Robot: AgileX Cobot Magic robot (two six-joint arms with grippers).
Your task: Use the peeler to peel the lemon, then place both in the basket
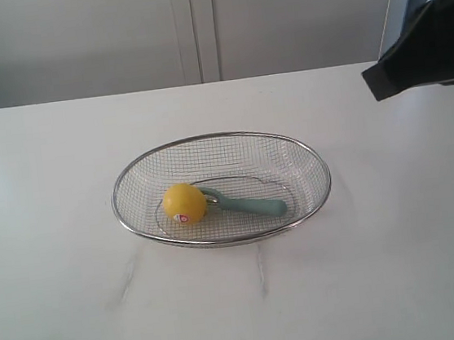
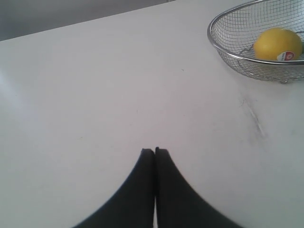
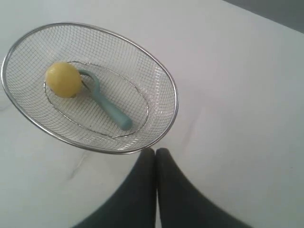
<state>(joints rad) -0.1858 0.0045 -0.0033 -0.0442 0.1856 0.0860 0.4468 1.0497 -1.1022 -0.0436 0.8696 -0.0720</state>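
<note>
The wire-mesh basket [image 1: 130, 181] stands in the middle of the white table. Inside it lies the yellow lemon [image 1: 184, 203] with its sticker facing the front, and the teal-handled peeler [image 1: 251, 205] rests beside it, its blade head against the lemon. In the right wrist view the basket [image 3: 161, 80], lemon [image 3: 62, 79] and peeler [image 3: 107, 107] show from above. My right gripper [image 3: 155, 151] is shut and empty, high above the table to the right of the basket. My left gripper [image 2: 155, 150] is shut and empty over bare table, well away from the basket [image 2: 223, 52] and lemon [image 2: 275, 43].
A dark part of the right arm [image 1: 425, 32] hangs at the upper right in the exterior view. A pale wall with a panel seam rises behind the table's far edge. Faint grey veins mark the tabletop in front of the basket.
</note>
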